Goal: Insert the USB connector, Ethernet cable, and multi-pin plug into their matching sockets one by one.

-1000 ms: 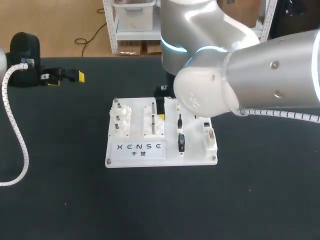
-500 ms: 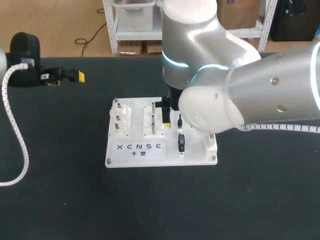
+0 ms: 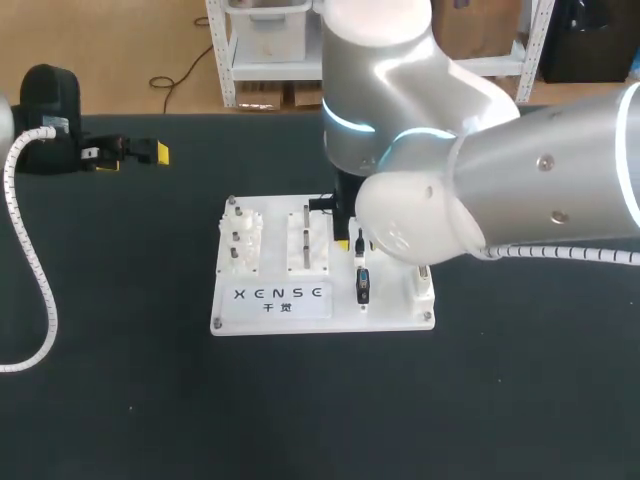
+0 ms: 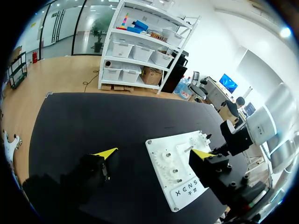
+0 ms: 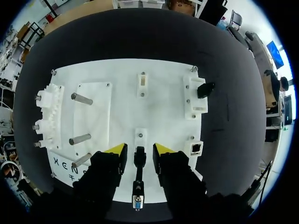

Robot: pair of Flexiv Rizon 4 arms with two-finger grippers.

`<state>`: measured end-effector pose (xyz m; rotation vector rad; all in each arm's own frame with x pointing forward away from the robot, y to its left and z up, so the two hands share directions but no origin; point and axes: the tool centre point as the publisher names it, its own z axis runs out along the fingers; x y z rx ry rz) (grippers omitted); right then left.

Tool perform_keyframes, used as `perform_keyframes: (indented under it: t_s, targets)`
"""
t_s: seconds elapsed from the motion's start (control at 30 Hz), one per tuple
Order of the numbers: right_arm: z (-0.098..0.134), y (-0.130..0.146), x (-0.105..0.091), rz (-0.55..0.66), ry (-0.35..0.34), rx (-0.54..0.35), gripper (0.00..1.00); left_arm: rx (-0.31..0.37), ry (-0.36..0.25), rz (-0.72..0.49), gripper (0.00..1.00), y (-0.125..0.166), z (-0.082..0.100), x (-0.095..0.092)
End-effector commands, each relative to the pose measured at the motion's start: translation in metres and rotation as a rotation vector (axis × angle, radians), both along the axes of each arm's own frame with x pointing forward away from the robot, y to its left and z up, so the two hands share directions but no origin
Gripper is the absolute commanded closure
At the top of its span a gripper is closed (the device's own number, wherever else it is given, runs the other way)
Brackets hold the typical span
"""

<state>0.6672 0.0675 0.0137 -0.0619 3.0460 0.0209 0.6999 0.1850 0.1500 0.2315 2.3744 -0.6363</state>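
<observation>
A white socket board [image 3: 390, 312] lies mid-table. In the right wrist view my right gripper [image 5: 139, 149] hangs just above the board [image 5: 163, 107]. Its yellow-tipped fingers [image 5: 117, 149] straddle a black USB connector [image 5: 139, 156], and a thin gap shows on each side of it. Separate from the connector is the multi-pin plug [image 5: 137, 201], which also shows in the head view [image 3: 363, 285]. An Ethernet socket [image 5: 196, 148] sits beside the right finger. A black plug [image 5: 204, 88] rests in a white holder farther ahead. My left gripper [image 4: 154, 153] [image 3: 135, 155] is open and empty, far left of the board.
Metal pegs [image 5: 81, 99] and a white gear stack [image 5: 46, 112] stand on the board's left part. A small slotted block [image 5: 142, 80] stands ahead of the right gripper. My left arm's coiled white cable [image 3: 30, 260] runs down the table's left side.
My right arm has come down closer to the board and its fingers have narrowed around the USB connector. The left arm has not moved.
</observation>
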Motion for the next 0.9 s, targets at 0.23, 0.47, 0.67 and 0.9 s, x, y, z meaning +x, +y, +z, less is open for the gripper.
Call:
perform_keyframes:
  t_s: [0.23,0.47,0.67,0.9]
  targets:
    - [-0.0034,-0.0003,-0.0059,0.010,0.005,-0.005,0.65,0.000,0.000,0.000,0.00,0.0000,0.0000,0.0000]
    - [-0.0043,-0.0014,-0.0083,0.014,0.003,-0.013,0.71,0.000,0.000,0.000,0.00,0.0000,0.0000,0.0000]
    - [-0.0047,-0.0020,-0.0088,0.017,-0.002,-0.016,0.91,0.000,0.000,0.000,0.00,0.0000,0.0000,0.0000]
    - [-0.0019,-0.0016,-0.0092,0.023,-0.016,-0.009,1.00,0.000,0.000,0.000,0.00,0.0000,0.0000,0.0000]
